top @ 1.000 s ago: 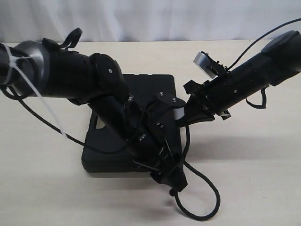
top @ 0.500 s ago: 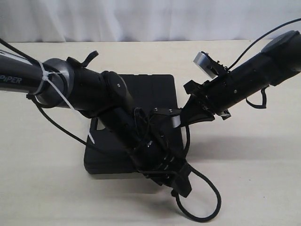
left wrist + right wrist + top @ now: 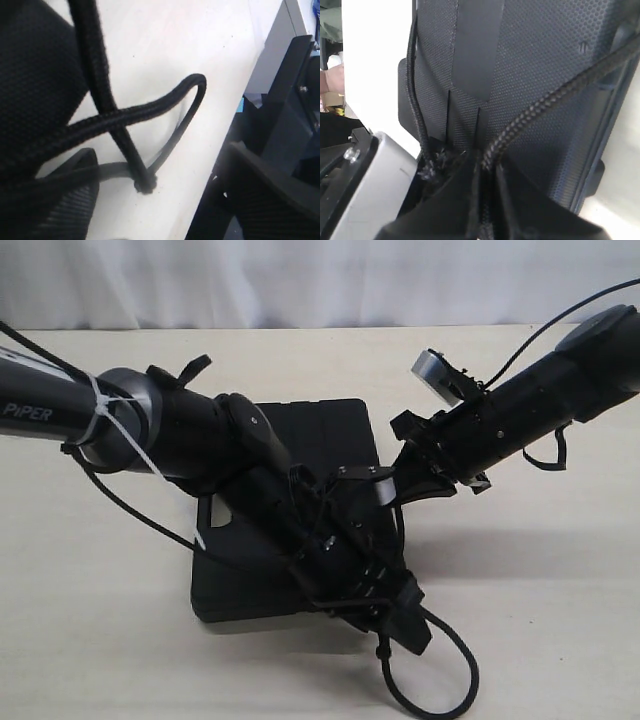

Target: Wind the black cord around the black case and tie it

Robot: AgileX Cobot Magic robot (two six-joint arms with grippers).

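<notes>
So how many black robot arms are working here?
2. The left black arm reaches across the flat matte black plastic case; the right black arm comes in from the opposite side.

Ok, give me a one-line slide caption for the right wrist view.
Right gripper shut on the cord, which runs across the case, its frayed end close by.

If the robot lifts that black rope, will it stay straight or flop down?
Probably flop: the black cord lies in a loose loop on the table and doubles back sharply. Probably not slippery: its braid looks rough, and the shut right gripper pinches it.
</notes>
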